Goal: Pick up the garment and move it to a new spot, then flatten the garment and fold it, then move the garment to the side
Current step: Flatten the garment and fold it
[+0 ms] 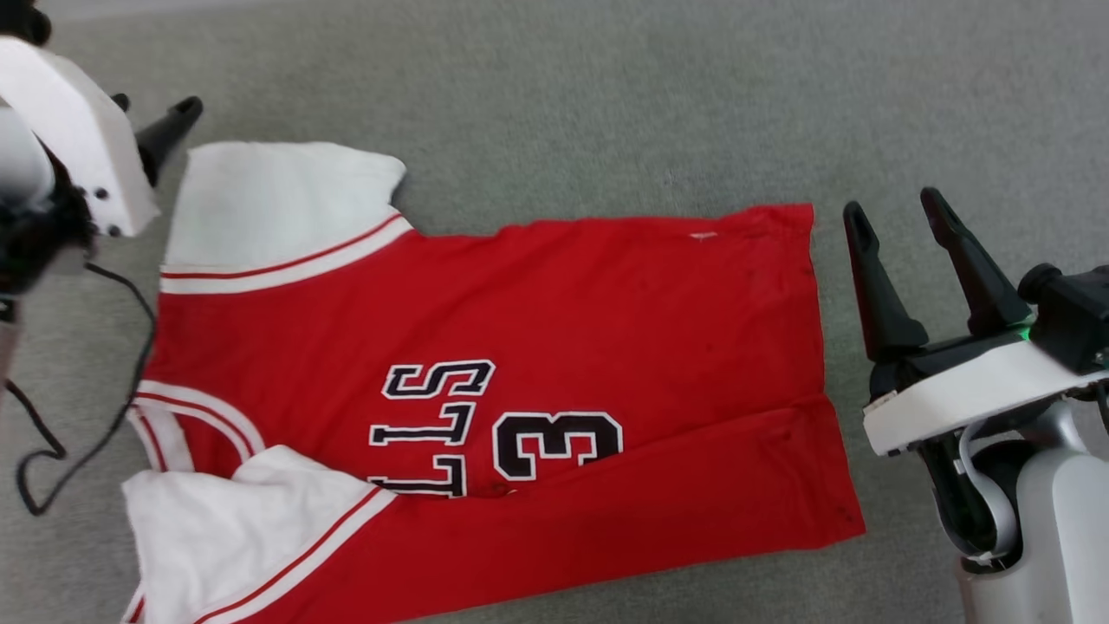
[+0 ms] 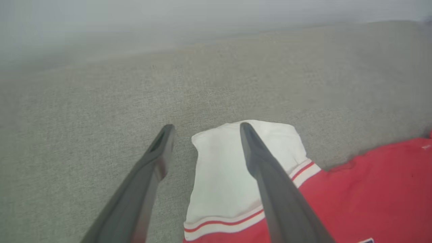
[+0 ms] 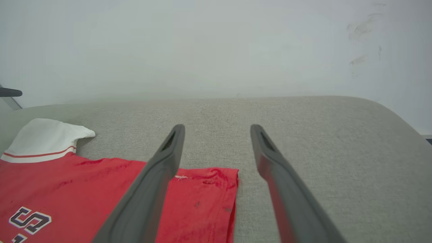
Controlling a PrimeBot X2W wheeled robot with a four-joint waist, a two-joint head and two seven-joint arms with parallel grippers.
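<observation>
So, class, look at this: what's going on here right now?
A two-armed robot is working on a red jersey, which lies spread on a grey fabric surface, lettering up, its near side apparently folded over. Neither gripper holds it: the left gripper stands open by the far white sleeve, the right gripper open just beyond the hem.

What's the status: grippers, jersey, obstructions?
Left gripper open, at far sleeve. Right gripper open, off the hem. Jersey spread on grey surface, near sleeve folded in. Black cable hangs beside collar.

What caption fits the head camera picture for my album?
Red jersey lies on grey surface, left gripper and right gripper open beside it.
</observation>
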